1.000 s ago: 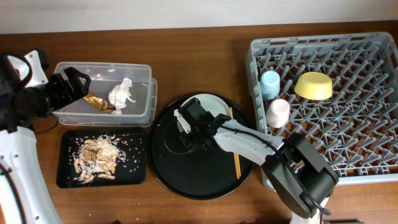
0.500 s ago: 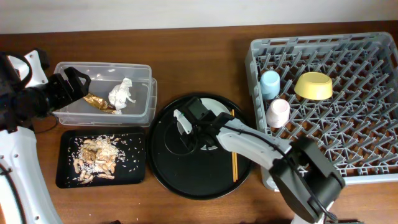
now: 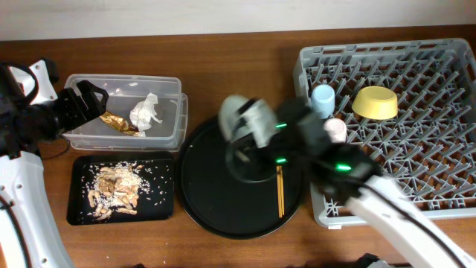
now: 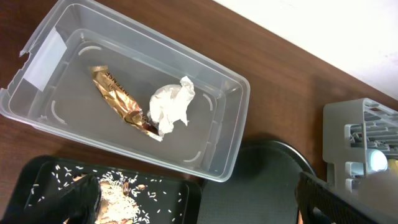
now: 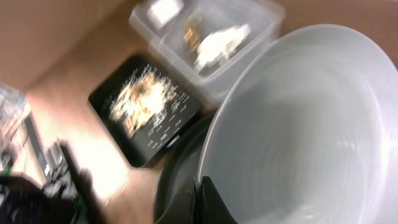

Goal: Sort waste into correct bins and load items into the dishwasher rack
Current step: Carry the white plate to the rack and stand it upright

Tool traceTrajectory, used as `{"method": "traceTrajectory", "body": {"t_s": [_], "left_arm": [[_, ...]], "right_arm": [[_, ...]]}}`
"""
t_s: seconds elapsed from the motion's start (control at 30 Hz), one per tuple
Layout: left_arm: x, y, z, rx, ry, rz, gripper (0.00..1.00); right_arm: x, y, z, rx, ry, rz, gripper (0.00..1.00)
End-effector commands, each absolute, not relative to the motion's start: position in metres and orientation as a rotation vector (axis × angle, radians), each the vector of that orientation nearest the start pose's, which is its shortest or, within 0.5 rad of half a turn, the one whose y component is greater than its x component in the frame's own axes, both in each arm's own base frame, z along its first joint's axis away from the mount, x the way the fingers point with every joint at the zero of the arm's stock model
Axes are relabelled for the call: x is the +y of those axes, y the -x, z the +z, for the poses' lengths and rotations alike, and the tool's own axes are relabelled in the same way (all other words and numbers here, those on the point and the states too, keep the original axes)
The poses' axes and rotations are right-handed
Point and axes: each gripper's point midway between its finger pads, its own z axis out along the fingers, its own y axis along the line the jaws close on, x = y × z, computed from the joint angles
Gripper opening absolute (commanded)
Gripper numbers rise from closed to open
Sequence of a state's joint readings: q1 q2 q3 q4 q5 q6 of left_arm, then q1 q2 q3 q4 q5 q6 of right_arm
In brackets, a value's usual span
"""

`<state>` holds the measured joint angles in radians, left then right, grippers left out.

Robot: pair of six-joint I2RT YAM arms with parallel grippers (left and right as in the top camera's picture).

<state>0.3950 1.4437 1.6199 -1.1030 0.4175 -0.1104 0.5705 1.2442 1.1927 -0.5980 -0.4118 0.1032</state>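
My right gripper [image 5: 205, 193] is shut on the rim of the pale round plate [image 5: 311, 124], which fills the right wrist view. In the overhead view the plate [image 3: 242, 119] is a blur, held tilted above the round black tray. My left gripper [image 3: 89, 100] is open and empty over the clear tub [image 3: 171, 130], which holds the white tissue [image 4: 171, 106] and foil wrapper [image 4: 118, 99]. Food scraps [image 3: 119, 186] lie in the flat black tray [image 3: 78, 212]. The blue cup [image 3: 323, 100], pink cup [image 3: 336, 128] and yellow bowl [image 3: 375, 103] sit in the rack [image 3: 416, 149]. Chopsticks [image 3: 280, 190] lie on the round tray.
The large round black tray [image 3: 223, 201] sits between the bins and the rack. My right arm stretches from the front right across the rack's near left corner. Bare wooden table runs along the back and front edges.
My right gripper has lifted the plate off the round black tray and swung up and to the right, blurring in motion. The left arm has not moved.
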Motion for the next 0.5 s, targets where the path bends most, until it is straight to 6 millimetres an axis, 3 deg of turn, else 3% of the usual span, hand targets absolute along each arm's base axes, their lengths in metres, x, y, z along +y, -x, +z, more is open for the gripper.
{"method": "traceTrajectory", "body": {"t_s": [0.0, 0.07, 0.17, 0.2, 0.3, 0.37, 0.47], "left_arm": [[0.074, -0.355, 0.293, 2.383, 0.449, -0.394, 0.99], [0.074, -0.355, 0.294, 2.383, 0.449, -0.394, 0.99], [0.074, -0.355, 0.293, 2.383, 0.449, -0.394, 0.99], [0.074, -0.355, 0.294, 2.383, 0.449, -0.394, 0.99], [0.074, -0.355, 0.293, 2.383, 0.449, -0.394, 0.99], [0.074, -0.355, 0.294, 2.383, 0.449, -0.394, 0.99], [0.074, -0.355, 0.294, 2.383, 0.449, -0.394, 0.99]], "right_arm": [[0.194, -0.275, 0.321, 2.047, 0.593, 0.907, 0.04], [0.142, -0.288, 0.335, 2.018, 0.436, 0.924, 0.04], [0.084, -0.298, 0.350, 1.936, 0.298, 1.031, 0.04], [0.059, -0.301, 0.357, 1.870, 0.286, 1.086, 0.04], [0.014, -0.307, 0.367, 1.696, 0.338, 1.246, 0.04], [-0.019, -0.337, 0.343, 1.718, 0.243, 1.261, 0.04], [-0.038, -0.365, 0.309, 1.732, 0.211, 1.291, 0.04]]}}
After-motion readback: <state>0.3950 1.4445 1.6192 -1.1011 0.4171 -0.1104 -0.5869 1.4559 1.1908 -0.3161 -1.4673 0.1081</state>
